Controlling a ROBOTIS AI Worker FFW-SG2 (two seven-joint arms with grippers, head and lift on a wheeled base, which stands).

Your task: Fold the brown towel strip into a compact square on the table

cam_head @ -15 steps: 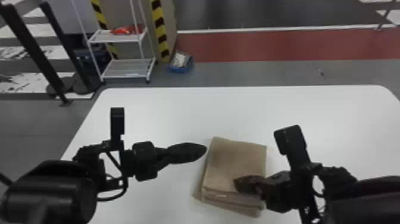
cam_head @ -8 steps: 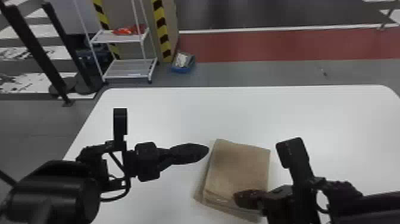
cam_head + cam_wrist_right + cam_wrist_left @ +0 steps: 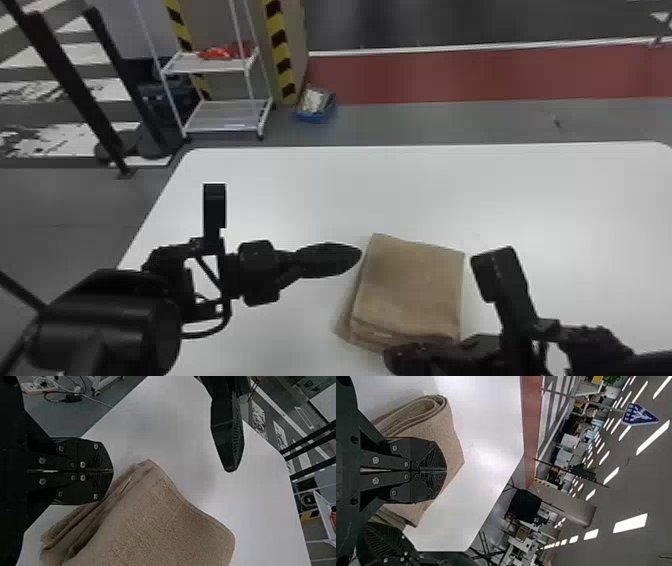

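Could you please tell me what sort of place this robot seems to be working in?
Probably a robotics lab or workshop: black-and-yellow striped tape and a white wheeled rack stand beyond the table, with cables on the floor.

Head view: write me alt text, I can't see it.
Brown towel, folded into a layered, roughly square stack, lies on a white table. The left gripper is beside its left edge, the right gripper at its near edge. A white rack stands beyond.
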